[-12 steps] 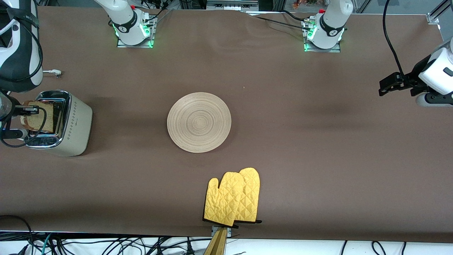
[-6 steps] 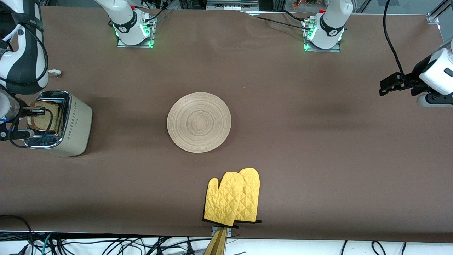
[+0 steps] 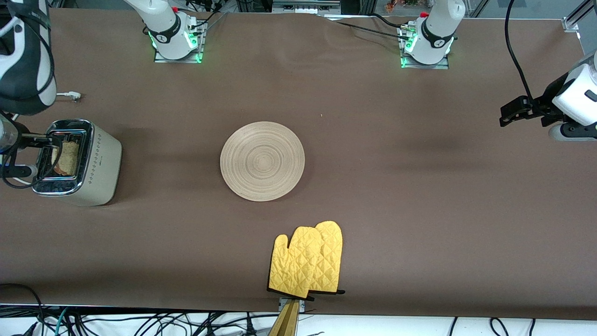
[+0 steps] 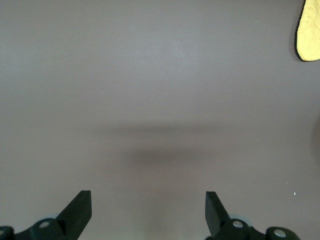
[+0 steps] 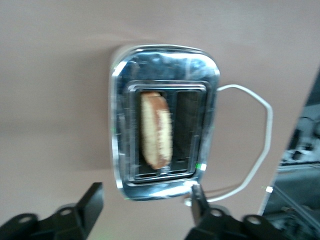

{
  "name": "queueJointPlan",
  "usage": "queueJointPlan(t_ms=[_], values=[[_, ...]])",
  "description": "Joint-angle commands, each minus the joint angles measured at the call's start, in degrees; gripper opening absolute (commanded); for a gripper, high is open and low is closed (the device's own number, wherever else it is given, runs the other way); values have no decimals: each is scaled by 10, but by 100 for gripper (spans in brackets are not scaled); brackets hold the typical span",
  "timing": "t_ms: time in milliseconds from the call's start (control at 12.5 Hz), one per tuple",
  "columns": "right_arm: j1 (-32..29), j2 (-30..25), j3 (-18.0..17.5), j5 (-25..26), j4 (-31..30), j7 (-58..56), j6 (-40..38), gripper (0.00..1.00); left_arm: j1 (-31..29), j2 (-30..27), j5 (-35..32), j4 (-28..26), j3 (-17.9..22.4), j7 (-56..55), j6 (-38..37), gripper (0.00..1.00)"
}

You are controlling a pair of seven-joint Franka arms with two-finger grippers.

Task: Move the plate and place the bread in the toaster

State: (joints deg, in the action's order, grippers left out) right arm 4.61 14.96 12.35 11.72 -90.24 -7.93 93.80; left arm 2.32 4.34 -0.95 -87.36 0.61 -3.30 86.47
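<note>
The cream-white toaster (image 3: 100,163) stands at the right arm's end of the table. The bread (image 3: 70,157) stands on edge, sunk into one slot; the right wrist view shows it (image 5: 156,130) in the chrome top (image 5: 165,60), with the other slot empty. My right gripper (image 3: 32,154) hangs open and empty over the toaster, its jaws (image 5: 145,200) wide apart and clear of the bread. The round wooden plate (image 3: 262,161) lies bare at mid-table. My left gripper (image 3: 510,114) waits open and empty over bare table at the left arm's end (image 4: 148,205).
Two yellow oven mitts (image 3: 308,259) lie near the table's front edge, nearer the camera than the plate; one tip shows in the left wrist view (image 4: 310,30). The toaster's white cord (image 3: 70,95) lies on the table beside it (image 5: 260,140).
The bread went from the right gripper's hold, low at the slot, down into the toaster slot. The right gripper opened and drew off it. The left arm stayed still.
</note>
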Motion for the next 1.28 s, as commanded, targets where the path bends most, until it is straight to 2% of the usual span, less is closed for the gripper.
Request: queueJointPlan(t_ms=[0,160,320,400,480,640,720,800,880,960,1200], values=[[-2,-30,-1,-65,15,-38,-28,100,1,3,13,9,3,-5,-9,100],[-1,-27,-2,-84,54,-81,-72,100,1,3,12,9,4,-5,-10,100],[-5,-29,21,-178,94,-88,-126,100,1,4,10,9,4,-5,-10,100],[-5,-27,42,-180,130,-86,-161,100,1,4,9,9,4,-5,-10,100],[-1,-28,47,-176,145,-86,-169,100,1,4,10,9,3,-5,-10,100],[-4,-54,40,-156,112,-90,-169,100,1,4,10,10,0,-5,-12,100],[-6,-81,31,-148,77,-90,-141,100,0,4,10,10,-1,-5,-12,100],[-20,-117,-18,-112,20,-81,-81,100,1,4,10,10,-1,-5,-13,100],[-65,-157,-76,-93,-37,-75,-31,100,0,4,10,11,0,-5,-13,100],[-84,-174,-106,-93,-67,-55,-13,100,1,5,10,12,1,-5,-14,100],[-80,-172,-109,-100,-69,-31,-15,100,1,5,10,13,2,-5,-17,100]])
